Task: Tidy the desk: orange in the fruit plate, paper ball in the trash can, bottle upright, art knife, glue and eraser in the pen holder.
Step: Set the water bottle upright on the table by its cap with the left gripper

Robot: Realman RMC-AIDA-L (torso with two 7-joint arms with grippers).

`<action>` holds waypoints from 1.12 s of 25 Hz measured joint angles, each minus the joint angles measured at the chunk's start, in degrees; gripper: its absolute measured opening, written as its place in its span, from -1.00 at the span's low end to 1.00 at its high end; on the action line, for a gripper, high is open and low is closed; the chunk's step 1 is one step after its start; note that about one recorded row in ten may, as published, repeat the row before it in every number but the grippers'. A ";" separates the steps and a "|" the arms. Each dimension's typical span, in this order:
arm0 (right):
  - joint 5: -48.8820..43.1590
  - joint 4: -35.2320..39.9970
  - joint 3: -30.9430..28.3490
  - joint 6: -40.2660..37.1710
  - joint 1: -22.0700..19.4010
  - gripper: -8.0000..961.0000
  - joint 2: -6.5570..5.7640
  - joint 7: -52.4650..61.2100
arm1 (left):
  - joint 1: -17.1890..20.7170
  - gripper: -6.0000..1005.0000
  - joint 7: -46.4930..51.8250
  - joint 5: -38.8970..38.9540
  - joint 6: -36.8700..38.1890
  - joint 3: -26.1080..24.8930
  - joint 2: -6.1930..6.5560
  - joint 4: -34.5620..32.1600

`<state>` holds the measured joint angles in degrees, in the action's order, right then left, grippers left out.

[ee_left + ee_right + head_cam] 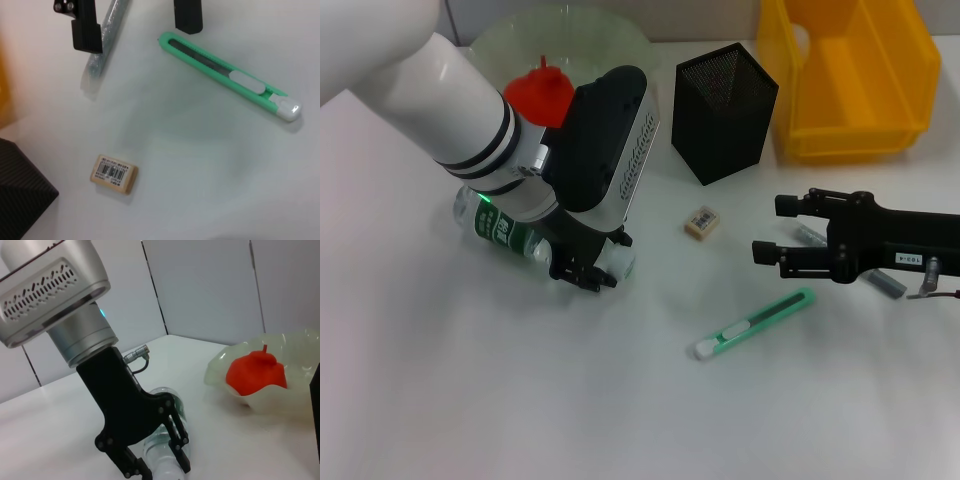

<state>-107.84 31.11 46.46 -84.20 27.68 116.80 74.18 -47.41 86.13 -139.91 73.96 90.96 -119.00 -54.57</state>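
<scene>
**Left gripper down on the lying bottle, right gripper open over the glue stick**

At nine o'clock on the white desk point(440, 400), the left gripper point(588, 272) is lowered over the clear plastic bottle with a green label point(500, 230), which lies on its side; its fingers straddle the neck near the white cap point(165, 472), though whether they press on it cannot be told. Behind, at eleven o'clock, the red-orange fruit point(540, 90) sits in the translucent glass plate point(595, 35). The black mesh pen holder point(723, 112) stands at twelve, with the small tan eraser point(703, 222) just in front of it. The green-and-white art knife point(755, 323) lies at five o'clock. At three, the right gripper point(772, 228) hangs with jaws apart, the silver glue stick point(105, 37) on the desk below it. The yellow plastic bin point(850, 75) sits at one o'clock.
</scene>
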 joint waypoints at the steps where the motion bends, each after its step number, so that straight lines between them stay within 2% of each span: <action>1: 0.00 0.00 -0.02 0.00 0.00 0.72 0.00 0.00 | 0.00 -0.03 0.00 -0.01 -0.02 0.00 0.00 0.00; 8: 0.00 0.00 -0.13 0.00 0.05 0.72 0.00 0.00 | 0.05 -0.11 0.00 0.02 0.11 0.08 0.00 -0.37; 14: 0.00 0.00 -0.15 0.01 0.08 0.72 0.00 0.01 | 0.63 -0.12 0.20 2.68 1.96 -2.21 0.07 -2.37; 28: 0.00 0.00 0.28 -0.01 0.11 0.72 0.00 -0.03 | 0.89 -0.09 0.88 7.05 8.32 -20.34 0.44 -3.62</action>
<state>-107.84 31.12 46.74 -84.20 27.79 116.80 74.15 -46.52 87.01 -132.86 82.28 70.63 -118.56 -58.19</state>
